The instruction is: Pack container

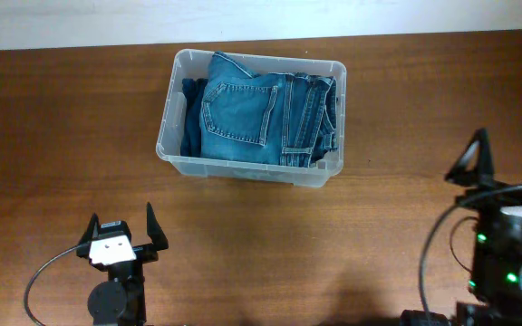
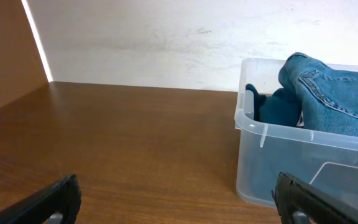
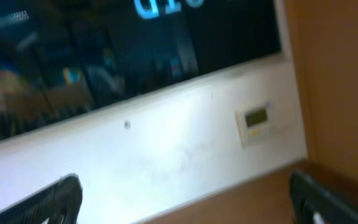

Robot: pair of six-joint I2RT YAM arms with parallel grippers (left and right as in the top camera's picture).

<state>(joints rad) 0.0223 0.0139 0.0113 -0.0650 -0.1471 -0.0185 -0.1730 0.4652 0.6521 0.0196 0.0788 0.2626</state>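
Observation:
The clear plastic container (image 1: 174, 149) stands at the back middle of the wooden table, filled with folded blue jeans (image 1: 243, 109) and a darker blue garment (image 1: 191, 118) along its left side. In the left wrist view the container (image 2: 278, 162) is at the right, with the jeans (image 2: 340, 93) rising above its rim. My left gripper (image 1: 120, 224) is open near the front left, well short of the container, with nothing between its fingers (image 2: 61, 199). My right gripper (image 1: 507, 156) is open at the far right, also holding nothing.
The right wrist view points up at a white wall (image 3: 166, 149) with a small thermostat (image 3: 257, 118) and a dark window (image 3: 123, 43). A black cable (image 1: 43, 272) loops beside the left arm's base.

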